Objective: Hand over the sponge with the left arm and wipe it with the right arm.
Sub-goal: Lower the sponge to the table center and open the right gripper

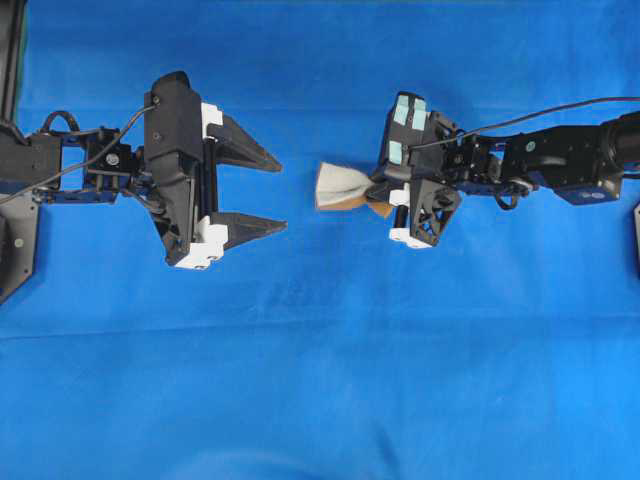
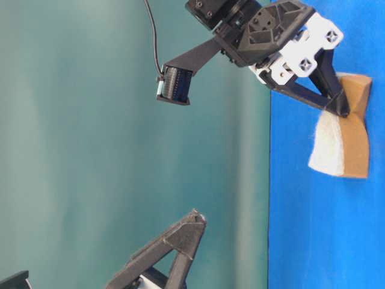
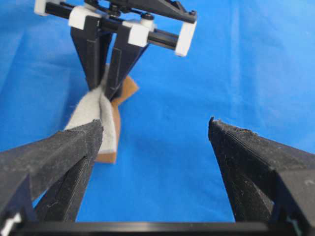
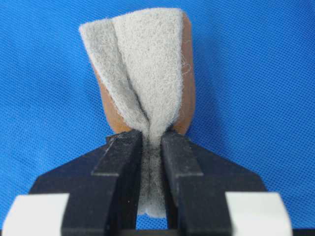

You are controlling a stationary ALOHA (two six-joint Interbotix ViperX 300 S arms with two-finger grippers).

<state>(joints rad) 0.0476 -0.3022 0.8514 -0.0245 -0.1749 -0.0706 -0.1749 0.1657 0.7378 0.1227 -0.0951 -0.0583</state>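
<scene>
Since our teal-patched right arm's fingers (image 4: 152, 147) pinch the grey-and-orange sponge (image 1: 345, 187) while the left fingers (image 1: 262, 190) stand apart beside it, we judge only wiping the blue worktop (image 1: 320, 380) remains.

I'm looking at two black jointed arms — my left arm (image 1: 90, 165) with pointed textured fingers (image 3: 64, 147), white blocks and a looping cable, my right arm (image 1: 520, 160) wearing pale teal patches, trussed bracket and screws.
</scene>
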